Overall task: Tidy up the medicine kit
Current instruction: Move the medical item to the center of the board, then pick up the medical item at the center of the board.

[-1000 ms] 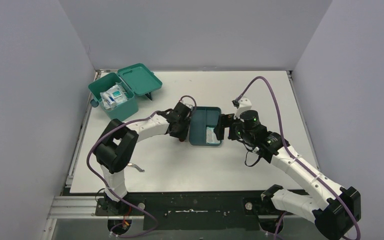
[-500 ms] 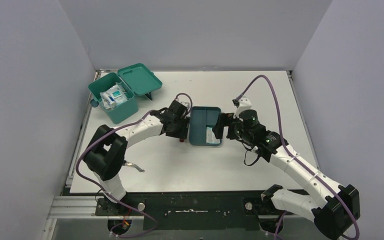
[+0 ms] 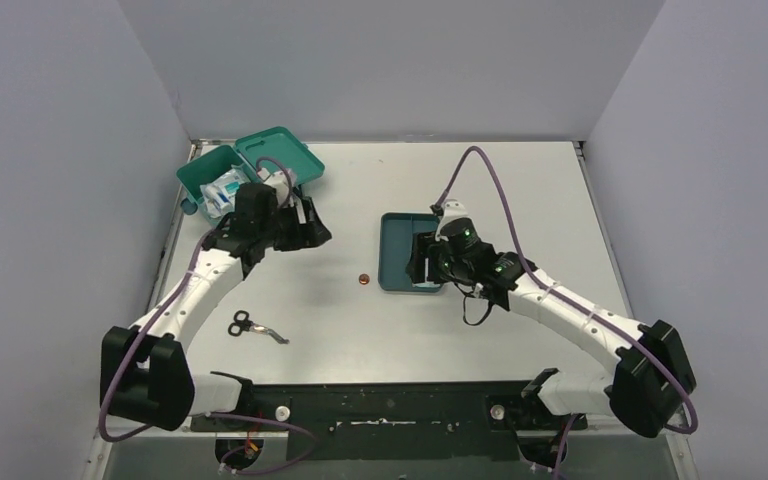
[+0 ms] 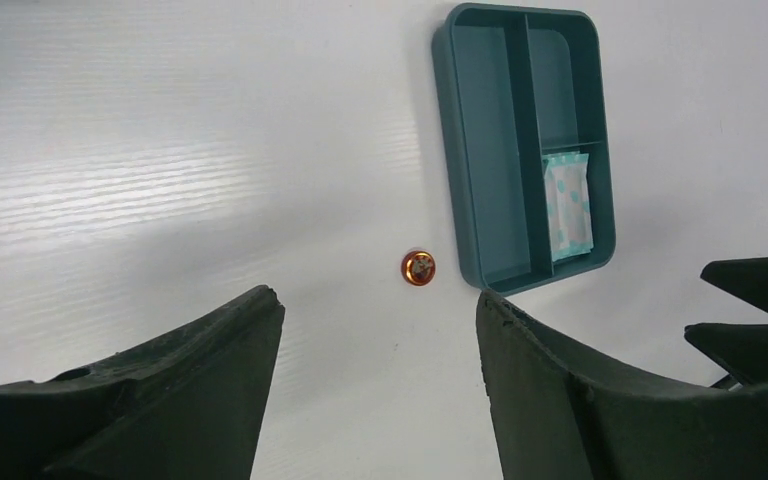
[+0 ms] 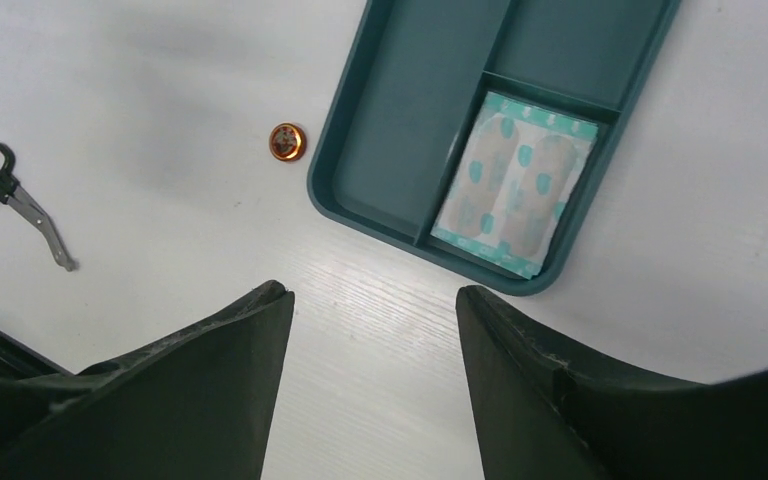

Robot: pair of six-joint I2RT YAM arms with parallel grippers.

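The teal-green medicine kit (image 3: pixel 222 172) stands at the far left with its lid (image 3: pixel 282 157) open and white packets inside. My left gripper (image 3: pixel 315 228) is open and empty, raised just right of the kit; in the left wrist view (image 4: pixel 380 310) it looks down on the table with the tray and an orange tin. My right gripper (image 3: pixel 421 263) is open and empty over the near end of the dark teal divided tray (image 3: pixel 398 227). In the right wrist view (image 5: pixel 373 295) it hangs just in front of the tray (image 5: pixel 400 130). A plaster packet (image 5: pixel 515 185) lies in one tray compartment.
A small orange round tin (image 3: pixel 363 278) lies on the table left of the tray, also in the left wrist view (image 4: pixel 418 267) and the right wrist view (image 5: pixel 287 141). Scissors (image 3: pixel 255 327) lie near the front left, also in the right wrist view (image 5: pixel 20 205).
My left arm has swung away from the tray, back and left toward the kit, uncovering the orange tin. My right gripper has shifted left over the tray's near end.
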